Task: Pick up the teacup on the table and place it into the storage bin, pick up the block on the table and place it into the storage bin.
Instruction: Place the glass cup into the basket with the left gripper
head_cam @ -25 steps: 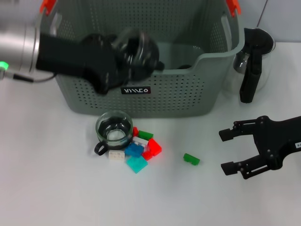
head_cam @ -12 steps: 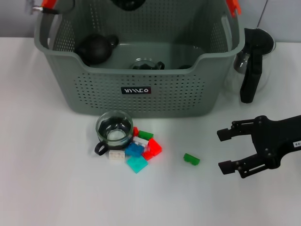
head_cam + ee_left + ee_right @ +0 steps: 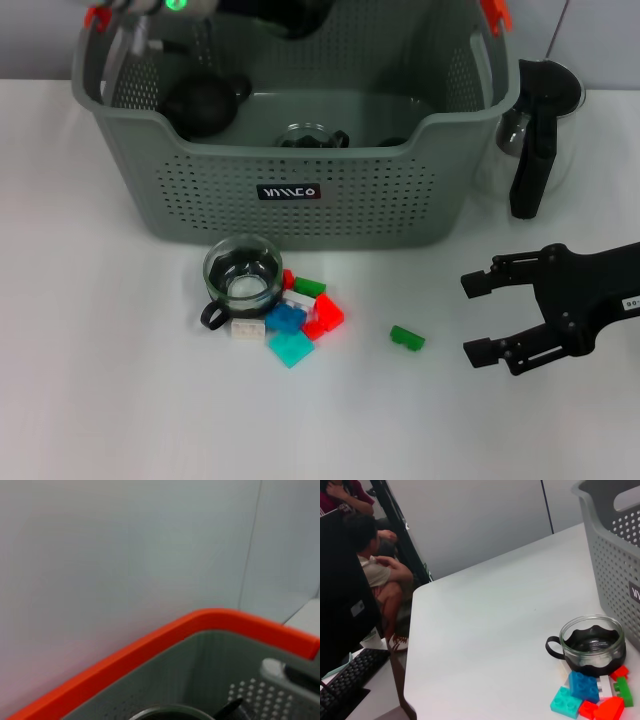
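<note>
I see the teacup (image 3: 241, 277) on the table (image 3: 90, 380), just before the bin (image 3: 300, 200), blocks (image 3: 300, 320) touching it. Right gripper (image 3: 478, 318) gapes beside a lone green block (image 3: 407, 338), open table around. Left gripper's state: cannot tell. Bin label (image 3: 289, 192) unreadable.
</note>
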Controlling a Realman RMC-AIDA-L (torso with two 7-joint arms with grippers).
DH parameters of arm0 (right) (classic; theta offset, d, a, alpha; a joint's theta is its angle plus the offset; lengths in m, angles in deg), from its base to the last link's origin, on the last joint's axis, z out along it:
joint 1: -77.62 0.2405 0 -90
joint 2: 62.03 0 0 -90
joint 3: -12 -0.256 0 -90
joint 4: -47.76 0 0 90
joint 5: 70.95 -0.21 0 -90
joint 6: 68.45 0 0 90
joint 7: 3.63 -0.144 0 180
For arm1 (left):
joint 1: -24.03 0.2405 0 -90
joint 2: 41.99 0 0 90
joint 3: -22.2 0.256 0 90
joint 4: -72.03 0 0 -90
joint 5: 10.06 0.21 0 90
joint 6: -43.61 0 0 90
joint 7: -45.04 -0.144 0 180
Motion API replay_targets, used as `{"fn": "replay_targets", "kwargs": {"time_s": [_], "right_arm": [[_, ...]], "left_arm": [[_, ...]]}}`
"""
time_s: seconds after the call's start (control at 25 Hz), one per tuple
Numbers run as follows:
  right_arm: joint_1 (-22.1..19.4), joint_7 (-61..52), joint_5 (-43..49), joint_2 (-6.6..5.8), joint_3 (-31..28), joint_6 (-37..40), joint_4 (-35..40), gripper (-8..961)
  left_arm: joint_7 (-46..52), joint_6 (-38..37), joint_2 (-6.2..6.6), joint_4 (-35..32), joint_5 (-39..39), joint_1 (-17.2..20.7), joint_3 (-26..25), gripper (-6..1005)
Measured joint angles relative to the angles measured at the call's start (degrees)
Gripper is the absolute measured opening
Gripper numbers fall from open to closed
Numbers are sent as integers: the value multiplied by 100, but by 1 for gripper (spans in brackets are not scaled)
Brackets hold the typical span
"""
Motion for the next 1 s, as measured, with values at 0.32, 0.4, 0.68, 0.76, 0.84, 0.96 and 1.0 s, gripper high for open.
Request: {"fn": "replay_targets", "kwargs": {"time_s": [0.32,0.4,0.68,0.76,0.84,0.96,1.0], "right_arm": [[-1,0,2,8,9,-60,-31,947],[-1,0,-2,10,22,-82,-37,947],[5,0,-11,18,7,-92,-49,947],[9,0,-12,20,6,-95,-51,946],[12,0,-13,24,4,-98,-51,946],[14,0,-14,26,2,-101,-51,947],[15,0,-13,26,1,-103,-52,947]], "left_arm": [[-7,602,-237,180,341,-49,314,55],[-36,693,-258,221,353,-54,385,55],[-40,896,-291,311,359,-64,768,56],[-41,928,-302,312,360,-54,846,56],[-41,934,-304,309,360,-52,897,56],[-41,928,-306,309,360,-56,912,56],[-42,924,-307,304,360,-56,919,56]]}}
